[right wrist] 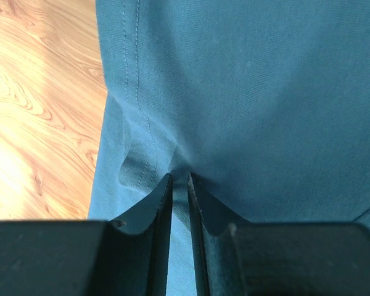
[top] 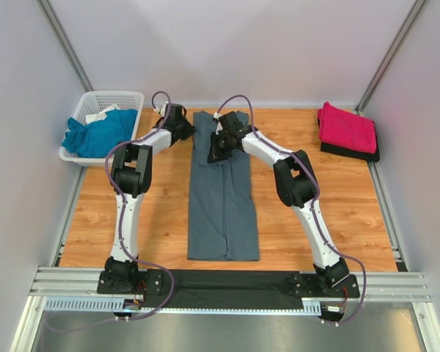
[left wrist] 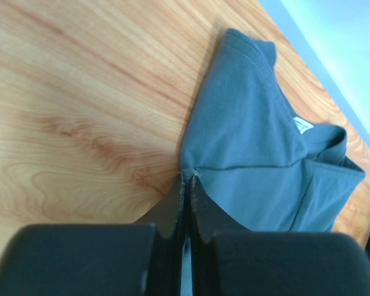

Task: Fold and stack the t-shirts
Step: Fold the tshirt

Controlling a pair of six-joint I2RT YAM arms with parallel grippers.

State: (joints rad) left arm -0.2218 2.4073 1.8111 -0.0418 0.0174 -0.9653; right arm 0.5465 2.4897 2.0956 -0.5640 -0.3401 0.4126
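A dark slate-grey t-shirt [top: 224, 213] lies as a long narrow strip down the middle of the table, collar end at the far side. My left gripper [top: 189, 133] sits at its far left edge, and in the left wrist view it [left wrist: 188, 176] is shut on the edge of the grey t-shirt [left wrist: 253, 142] near the collar. My right gripper [top: 216, 154] rests on the strip's upper part; there it [right wrist: 180, 176] is shut on a pinched ridge of the grey cloth [right wrist: 265, 111] beside a stitched hem. A teal-blue t-shirt [top: 99, 136] lies crumpled in the basket. A magenta-pink t-shirt [top: 346, 126] lies folded at the far right.
The white lattice basket [top: 125, 95] stands at the far left corner, partly over the table edge. The pink t-shirt rests on a folded dark garment [top: 352, 154]. Grey walls and metal posts close in the table on three sides. Both arm bases sit on the near rail.
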